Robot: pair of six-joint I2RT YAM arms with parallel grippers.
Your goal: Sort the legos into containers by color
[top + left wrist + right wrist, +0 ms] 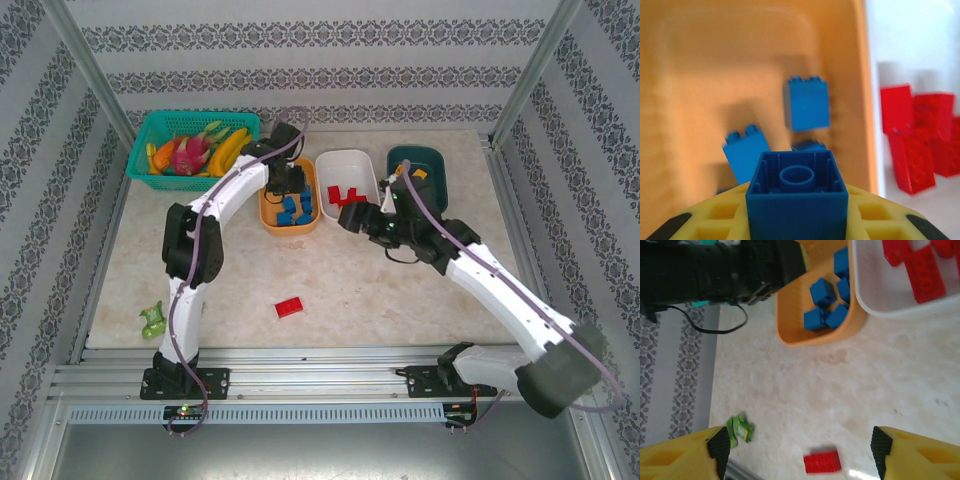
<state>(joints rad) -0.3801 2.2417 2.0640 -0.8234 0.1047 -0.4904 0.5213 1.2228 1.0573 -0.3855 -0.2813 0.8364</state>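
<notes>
Blue brick (pixel 796 197) clamped in my left gripper (pixel 286 186) above orange tub (pixel 700 100), inside its rim. Right gripper (pixel 800 446) spread wide over roomy tabletop (pixel 840 390), red brick (pixel 822 461) below.

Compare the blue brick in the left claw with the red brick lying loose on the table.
Colour: the blue brick is blue, the red brick red. State: the blue brick is gripped in the left claw over the orange tub; the red brick lies free on the table. Shape: the blue brick looks square, hollow underside facing the wrist camera; the red brick looks oblong. Both are small plastic bricks.
</notes>
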